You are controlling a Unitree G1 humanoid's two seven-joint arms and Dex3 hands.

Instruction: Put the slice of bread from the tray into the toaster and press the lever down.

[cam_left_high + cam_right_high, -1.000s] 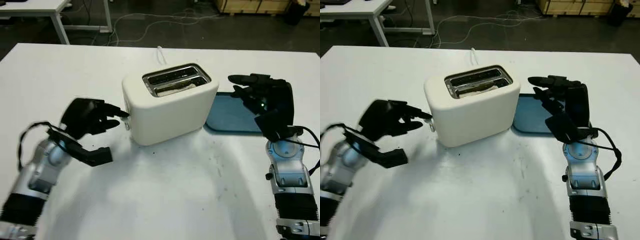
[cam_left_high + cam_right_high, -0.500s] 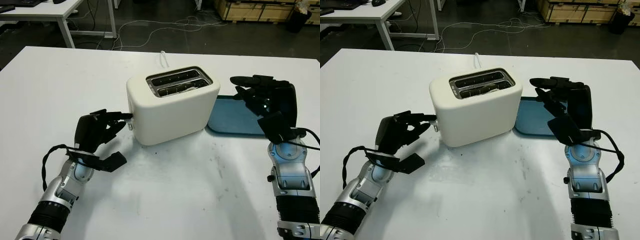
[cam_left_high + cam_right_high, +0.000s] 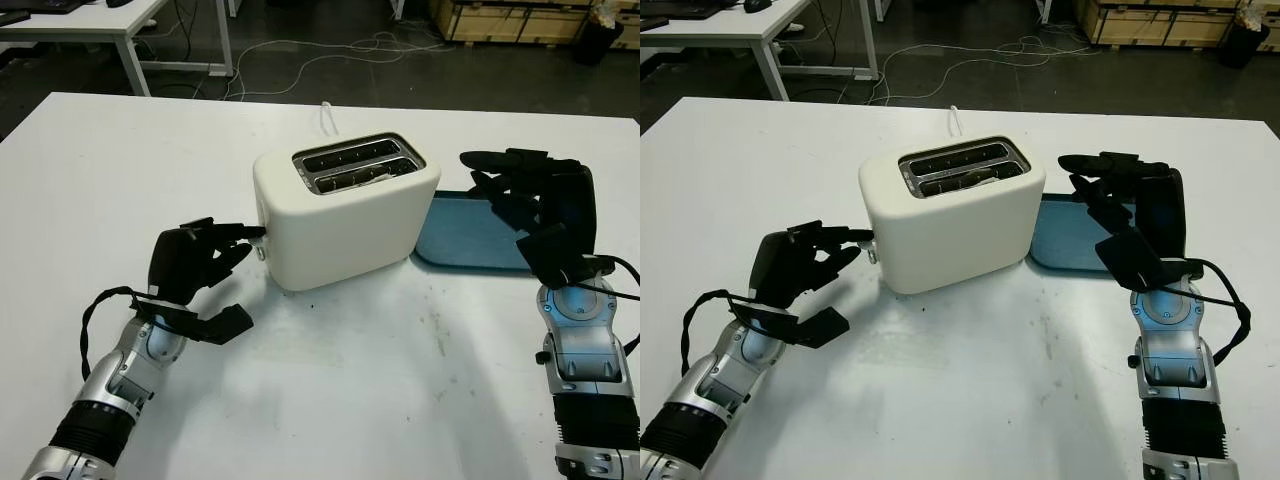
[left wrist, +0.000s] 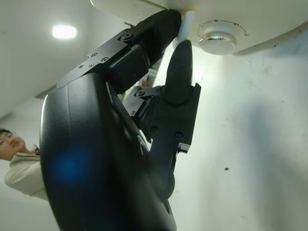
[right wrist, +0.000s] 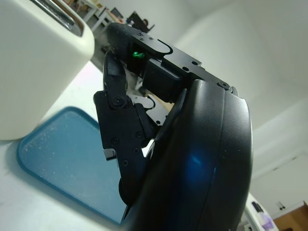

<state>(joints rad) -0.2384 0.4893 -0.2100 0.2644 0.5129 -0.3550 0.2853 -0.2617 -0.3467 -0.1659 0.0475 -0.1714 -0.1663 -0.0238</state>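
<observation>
I see my left hand (image 3: pixel 195 262) beside the cream toaster (image 3: pixel 345 208), fingers (image 4: pixel 179 72) curled onto its lever (image 3: pixel 257 232). Bread slice (image 3: pixel 365 176) sits in the toaster's slot. My right hand (image 3: pixel 535 205) hovers released over the blue tray (image 3: pixel 455 240) beside the toaster.

Toaster (image 3: pixel 345 215) mid-table (image 3: pixel 120 160), tray (image 3: pixel 470 240) touching its right side.

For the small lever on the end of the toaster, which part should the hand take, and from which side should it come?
Take the lever at its outer tip, coming from above so the fingers can push down. It is a short white tab jutting sideways from the toaster end wall, above the round dial, so there is little to pinch. The left hand is already at it; the right hand is open above the blue tray.
</observation>
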